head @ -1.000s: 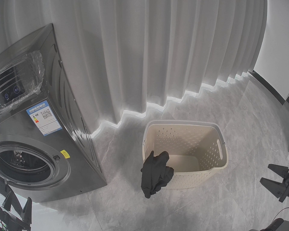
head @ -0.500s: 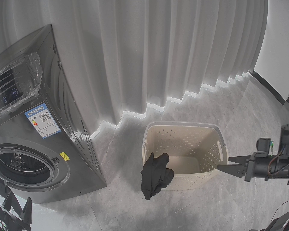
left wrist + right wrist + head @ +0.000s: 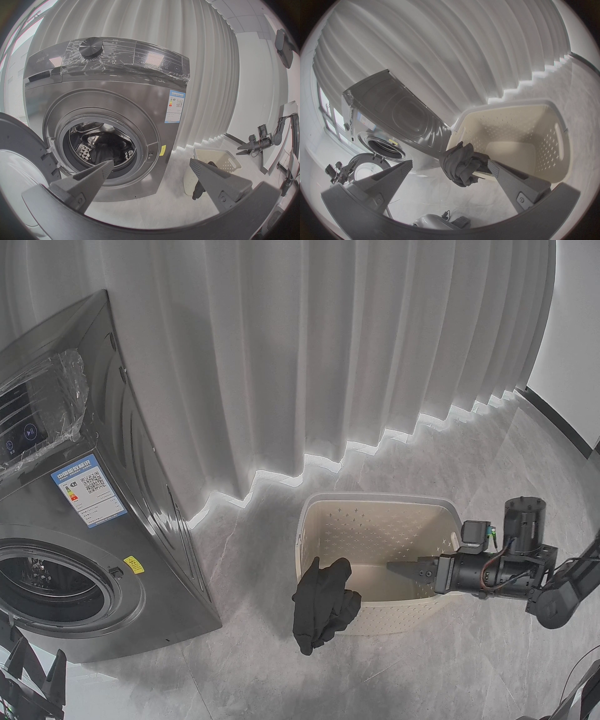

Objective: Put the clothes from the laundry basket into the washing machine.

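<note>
At 8 o'clock in the head view, a grey front-loading washing machine (image 3: 150,509), upright on the floor, round door (image 3: 18,162) swung wide open, clear film (image 3: 125,59) across the top panel. Inside the drum (image 3: 78,147), dark clothing (image 3: 104,151). At 5 o'clock, well apart from the machine, a cream laundry basket (image 3: 400,615), upright, walls pierced with small crosses. Draped over the basket's 7 o'clock corner, a dark garment (image 3: 322,605), crumpled, hanging down the outer wall.
</note>
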Tool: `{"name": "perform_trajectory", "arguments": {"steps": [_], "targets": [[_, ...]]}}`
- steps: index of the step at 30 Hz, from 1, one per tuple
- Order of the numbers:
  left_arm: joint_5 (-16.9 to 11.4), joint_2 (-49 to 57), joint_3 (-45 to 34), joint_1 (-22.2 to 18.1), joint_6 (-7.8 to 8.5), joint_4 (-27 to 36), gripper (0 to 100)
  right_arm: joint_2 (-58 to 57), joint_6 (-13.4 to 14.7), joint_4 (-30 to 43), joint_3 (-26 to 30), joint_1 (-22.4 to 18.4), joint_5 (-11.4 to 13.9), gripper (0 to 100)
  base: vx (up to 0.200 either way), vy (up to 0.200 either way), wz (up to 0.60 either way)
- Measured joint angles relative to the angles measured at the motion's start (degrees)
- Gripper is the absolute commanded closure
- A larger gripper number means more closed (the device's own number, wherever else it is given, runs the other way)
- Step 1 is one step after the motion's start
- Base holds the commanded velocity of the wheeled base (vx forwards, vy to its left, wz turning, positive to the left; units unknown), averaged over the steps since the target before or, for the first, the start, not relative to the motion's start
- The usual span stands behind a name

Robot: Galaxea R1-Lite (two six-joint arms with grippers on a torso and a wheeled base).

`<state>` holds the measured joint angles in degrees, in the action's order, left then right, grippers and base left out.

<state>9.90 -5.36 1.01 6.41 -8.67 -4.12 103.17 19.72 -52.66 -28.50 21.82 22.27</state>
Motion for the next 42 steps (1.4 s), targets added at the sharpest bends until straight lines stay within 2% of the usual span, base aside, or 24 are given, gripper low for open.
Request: {"name": "perform_trajectory", "arguments": {"steps": [4, 12, 16, 20, 24, 30, 42], "targets": [[0.0, 0.0, 0.0, 0.0, 0.0, 0.0, 0, 5.1, 2.9, -1.8, -1.8, 1.7, -1.1, 0, 0.0, 0.0, 0.0], [0.0, 0.0, 0.0, 0.0, -0.11, 0.0, 0, 13.6, 4.1, -2.7, -5.9, 4.4, -2.3, 0, 0.0, 0.0, 0.0], [0.0, 0.0, 0.0, 0.0, -0.11, 0.0, 0, 16.5, 4.8, -5.8, -6.9, 5.4, -2.5, 0, 0.0, 0.0, 0.0], [0.0, 0.0, 0.0, 0.0, -0.11, 0.0, 0, 19.2, 6.1, -8.5, -7.4, 6.3, -2.9, 0, 0.0, 0.0, 0.0], [0.0, 0.0, 0.0, 0.0, -0.11, 0.0, 0, 22.2, 8.2, -9.8, -9.3, 6.9, -4.5, 0, 0.0, 0.0, 0.0], [0.0, 0.0, 0.0, 0.0, -0.11, 0.0, 0, 24.8, 10.3, -10.0, -11.8, 7.3, -4.7, 0, 0.0, 0.0, 0.0], [0.0, 0.0, 0.0, 0.0, -0.11, 0.0, 0, 29.5, 12.3, -10.6, -15.8, 7.8, -4.8, 0, 0.0, 0.0, 0.0]]}}
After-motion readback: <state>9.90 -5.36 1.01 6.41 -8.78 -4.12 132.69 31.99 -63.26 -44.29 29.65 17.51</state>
